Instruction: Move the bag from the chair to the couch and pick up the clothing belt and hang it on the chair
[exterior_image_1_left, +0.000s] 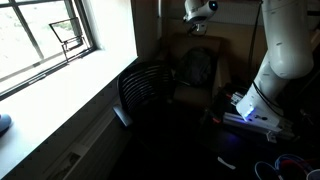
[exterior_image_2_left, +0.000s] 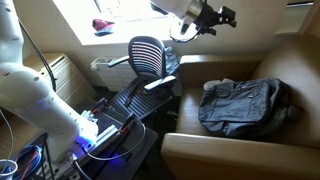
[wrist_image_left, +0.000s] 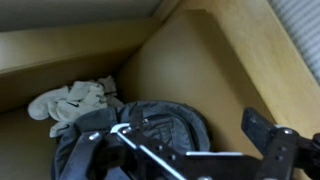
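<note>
While the bag (exterior_image_2_left: 240, 105) lies on the couch (exterior_image_2_left: 200, 150) seat, the gripper (exterior_image_2_left: 218, 18) hangs wide open and empty above the couch corner nearest the chair (exterior_image_2_left: 148, 55); the clothing belt cannot be made out.

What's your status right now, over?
Gripper open, empty, up high. Dark floppy bag lies on brown upholstered couch. Crumpled white cloth beside it. Clothing belt not visible.

Home lounge corner is being shown here, pretty sure: tan couch (exterior_image_2_left: 290, 55) being lit by a sunny window (exterior_image_1_left: 40, 35), black slatted chair (exterior_image_2_left: 148, 55) being kept alongside.
</note>
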